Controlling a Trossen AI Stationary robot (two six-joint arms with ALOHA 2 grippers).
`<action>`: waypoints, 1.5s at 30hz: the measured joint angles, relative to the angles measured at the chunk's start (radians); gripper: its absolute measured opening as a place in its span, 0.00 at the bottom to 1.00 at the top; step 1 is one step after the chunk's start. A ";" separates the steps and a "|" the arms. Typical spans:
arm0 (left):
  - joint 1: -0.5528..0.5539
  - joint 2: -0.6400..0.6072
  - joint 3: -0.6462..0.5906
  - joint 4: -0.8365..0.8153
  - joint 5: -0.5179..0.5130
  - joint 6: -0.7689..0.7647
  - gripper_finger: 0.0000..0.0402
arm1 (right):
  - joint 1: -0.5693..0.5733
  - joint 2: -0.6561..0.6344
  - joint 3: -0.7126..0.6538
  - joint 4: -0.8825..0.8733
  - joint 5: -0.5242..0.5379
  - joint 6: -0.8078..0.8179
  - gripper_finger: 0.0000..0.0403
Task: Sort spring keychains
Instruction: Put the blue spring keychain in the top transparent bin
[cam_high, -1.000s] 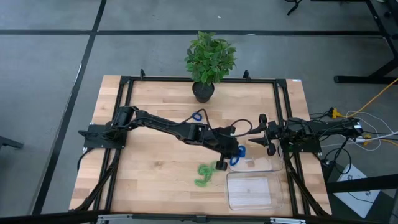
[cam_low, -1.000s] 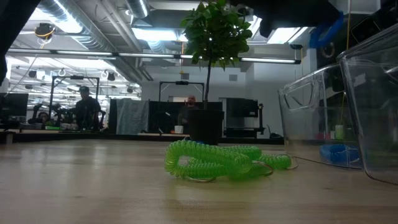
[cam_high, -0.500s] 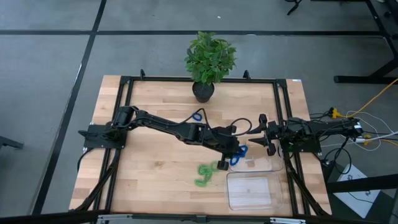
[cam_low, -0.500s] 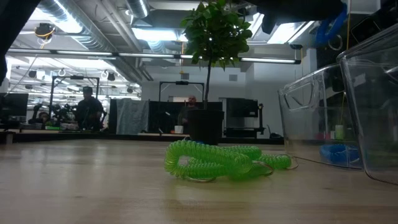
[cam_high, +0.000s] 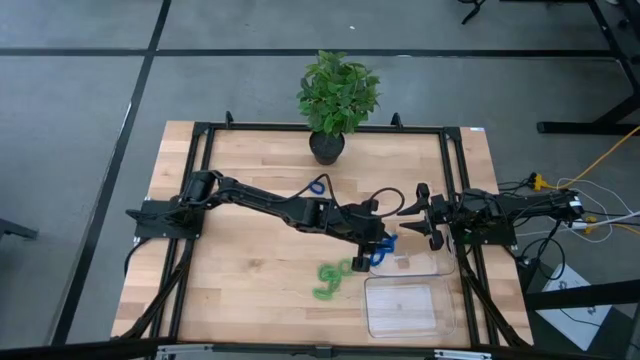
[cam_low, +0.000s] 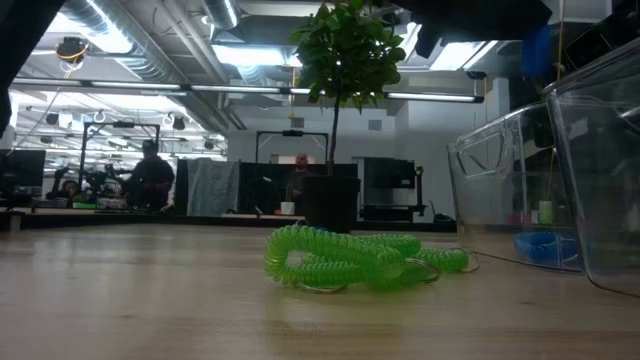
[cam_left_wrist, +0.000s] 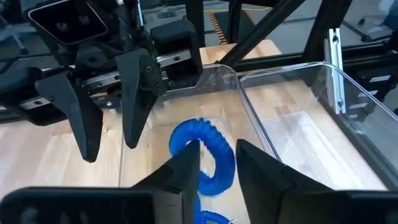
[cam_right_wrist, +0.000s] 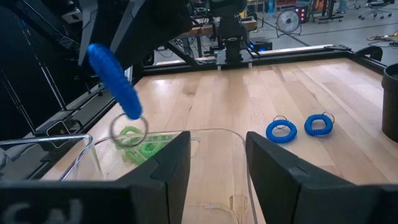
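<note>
Fingers of the left gripper have just let go of a bright blue spring keychain, a ribbed plastic coil that drops with its metal ring toward the nearer clear tray. Facing it from the table's right side waits the right gripper, its two dark, tapered fingers spread apart and empty. Another blue coil already lies on that tray's floor, seen through the glossy curved wall. A second clear tray, rounded at the corners, sits just beside it toward the front edge. On the pale, jointed wooden table a tangle of green spring keychains lies left of the trays, and blue coils rest near the dark pot of a leafy green plant at the back edge.
</note>
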 joint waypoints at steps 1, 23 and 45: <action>0.000 0.000 0.000 0.000 0.000 0.000 0.27 | 0.000 0.000 0.000 0.000 0.000 0.000 0.38; -0.006 -0.031 -0.001 -0.102 0.043 0.000 0.32 | 0.000 0.000 0.000 0.000 0.000 0.000 0.38; 0.041 -0.270 0.000 -0.538 -0.047 0.081 0.31 | 0.000 0.000 0.000 0.000 0.000 0.000 0.38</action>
